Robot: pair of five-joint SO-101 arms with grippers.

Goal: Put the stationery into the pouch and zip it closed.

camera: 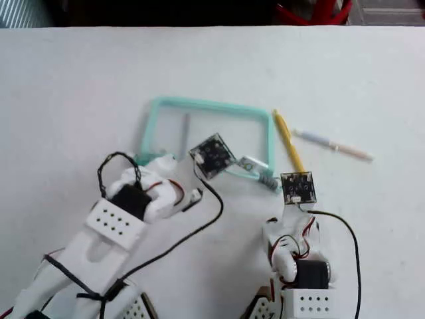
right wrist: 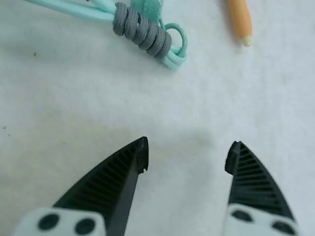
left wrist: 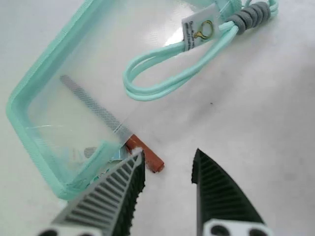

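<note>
Nearby, a yellow pen [camera: 289, 143] and a pastel pen [camera: 332, 144] are laid beside the pouch [camera: 212, 105] | pouch is seen clear, mint-rimmed, flat mid-table, grey stick [left wrist: 93, 103] inside | left gripper [left wrist: 168, 162] and right gripper [right wrist: 188, 147] are spread, nothing gripped.

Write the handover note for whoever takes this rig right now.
Left end effector: open, empty, at the corner of the clear mint-edged plastic pouch.
Right end effector: open, empty, over the white table beside the pouch's grey-wrapped mint cord loop.
Done: grey mesh-patterned stick lies in the pouch, its red-brown end poking out.
Left: yellow pen and pastel blue-and-pink pen lie on the table right of the pouch. Load both, push the stick in, zip closed.
</note>
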